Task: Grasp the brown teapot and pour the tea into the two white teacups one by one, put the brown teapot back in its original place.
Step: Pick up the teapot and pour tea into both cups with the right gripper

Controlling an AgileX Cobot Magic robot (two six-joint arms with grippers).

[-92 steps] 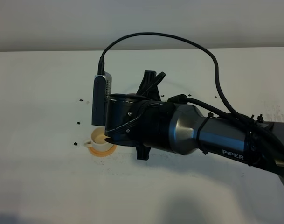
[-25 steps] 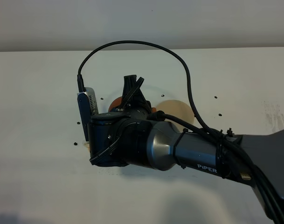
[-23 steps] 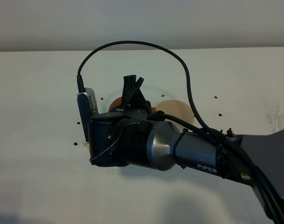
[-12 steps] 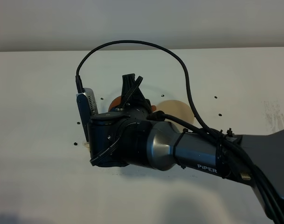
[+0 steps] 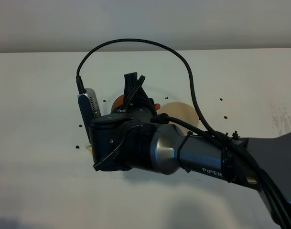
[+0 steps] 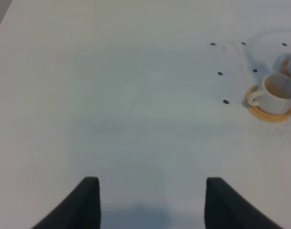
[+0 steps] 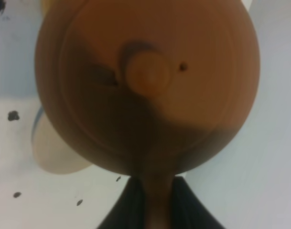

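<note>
Exterior high view: the right gripper [image 5: 134, 85] is clenched on the loop handle of the brown teapot [image 5: 118, 102]. The teapot is held apart from the cream saucer [image 5: 181, 112], which lies bare at 3 o'clock from it, close by. The arm covers most of the teapot body.

Right wrist view: the knobbed lid faces the camera, and the handle is pinched between both fingers.

Left wrist view: the left gripper [image 6: 152, 204] is released, its fingers wide apart with only the white table [image 6: 135, 95] between them. One white teacup [image 6: 278, 90] stands upright on an orange coaster [image 6: 269, 113], with a tan tint inside.
</note>
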